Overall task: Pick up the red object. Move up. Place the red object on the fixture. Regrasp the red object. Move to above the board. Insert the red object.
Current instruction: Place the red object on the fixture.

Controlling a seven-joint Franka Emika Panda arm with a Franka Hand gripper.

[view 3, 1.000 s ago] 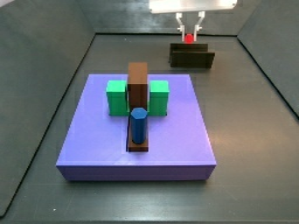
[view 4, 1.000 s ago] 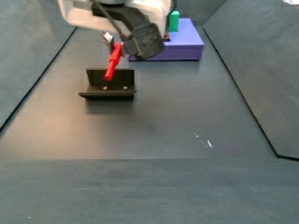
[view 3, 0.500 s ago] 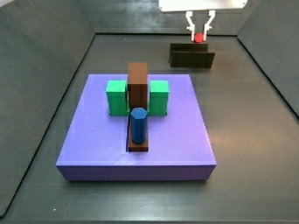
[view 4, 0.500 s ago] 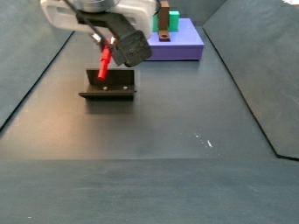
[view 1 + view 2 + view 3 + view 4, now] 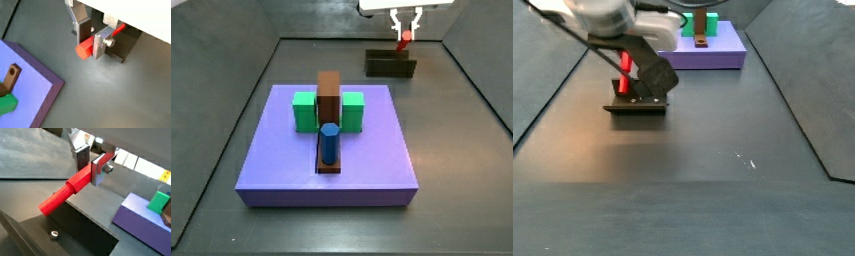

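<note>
Two silver-plate fingers of gripper clamping thin bright red cylindrical peg near one end, hanging just above small dark block fixture; tilted hold probably suiting regrasp; purple slab board well apart.

The gripper has a white body, with flat silver, screw-fastened fingers.

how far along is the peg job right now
Done: the red object is picked up, clamped between the silver fingers of the hand. In hand: in a side view it hangs above the fixture, apparently not resting on it, so the job sits around lifting or placing. Left: setting it on the fixture, regrasping, carrying it to the board and inserting it.
</note>
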